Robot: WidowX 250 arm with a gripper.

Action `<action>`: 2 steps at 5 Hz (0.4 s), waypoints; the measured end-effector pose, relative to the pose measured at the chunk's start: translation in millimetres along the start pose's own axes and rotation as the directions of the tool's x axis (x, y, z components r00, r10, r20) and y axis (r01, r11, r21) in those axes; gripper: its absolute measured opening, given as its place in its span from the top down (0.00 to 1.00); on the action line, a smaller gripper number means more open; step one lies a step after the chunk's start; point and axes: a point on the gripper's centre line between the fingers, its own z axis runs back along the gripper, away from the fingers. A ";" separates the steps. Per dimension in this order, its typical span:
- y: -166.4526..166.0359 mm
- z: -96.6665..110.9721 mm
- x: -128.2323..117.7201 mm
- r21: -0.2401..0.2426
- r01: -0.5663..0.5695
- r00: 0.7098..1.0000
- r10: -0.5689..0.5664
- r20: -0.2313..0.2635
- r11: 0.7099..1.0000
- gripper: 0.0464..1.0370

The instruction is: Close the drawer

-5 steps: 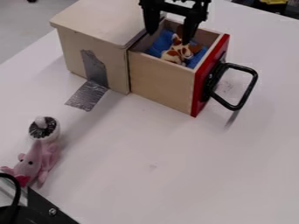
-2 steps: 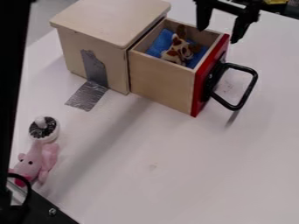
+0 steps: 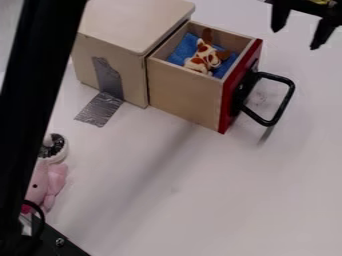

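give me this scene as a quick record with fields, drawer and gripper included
drawer: open, jutting from box
front: red, black handle
inside: spotted toy on blue cloth
gripper: upper right of view, jaws apart, nothing between them
tape: silver, from box down onto table
lower left: pink toy by round item, both partly behind arm
task: drawer not yet closed

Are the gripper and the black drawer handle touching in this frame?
Apart. The camera view shows white tabletop between the gripper and the drawer handle.
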 end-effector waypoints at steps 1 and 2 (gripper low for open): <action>-19.6 -17.2 -7.1 0.005 0.015 0.999 -0.015 -0.034 1.000 0.04; -31.4 -35.9 -14.9 0.015 0.014 0.998 -0.013 -0.061 1.000 0.04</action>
